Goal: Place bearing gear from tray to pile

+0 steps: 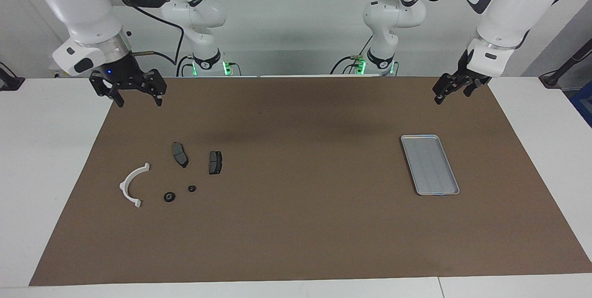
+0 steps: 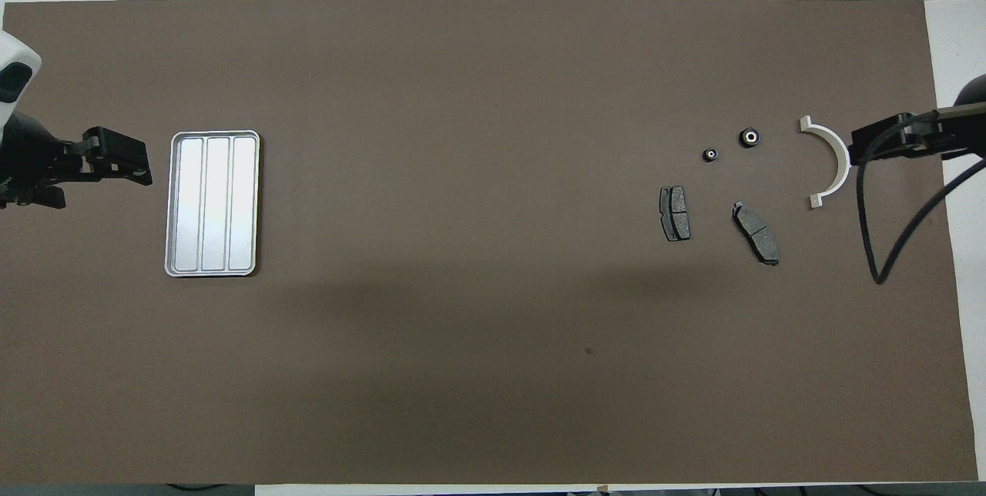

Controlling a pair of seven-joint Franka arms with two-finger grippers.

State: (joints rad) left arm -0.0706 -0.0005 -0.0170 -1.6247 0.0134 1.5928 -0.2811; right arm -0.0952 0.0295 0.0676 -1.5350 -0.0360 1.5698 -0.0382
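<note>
Toward the left arm's end, tray (image 1: pixel 430 164) lies lengthwise away from robots; both hands gape empty.

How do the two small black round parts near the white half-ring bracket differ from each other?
The larger black round part is clearly wider than the smaller black round part. The larger one lies closer to the white half-ring plastic bracket; the smaller one lies closer to the two dark grey brake-pad-like pieces. The larger one is also slightly farther from the robots. Both are black, ring-shaped with a pale centre, and lie flat on the brown mat.

left gripper (image 1: pixel 440 94) raised, jaws open | right gripper (image 1: pixel 137 95) raised, jaws open
</note>
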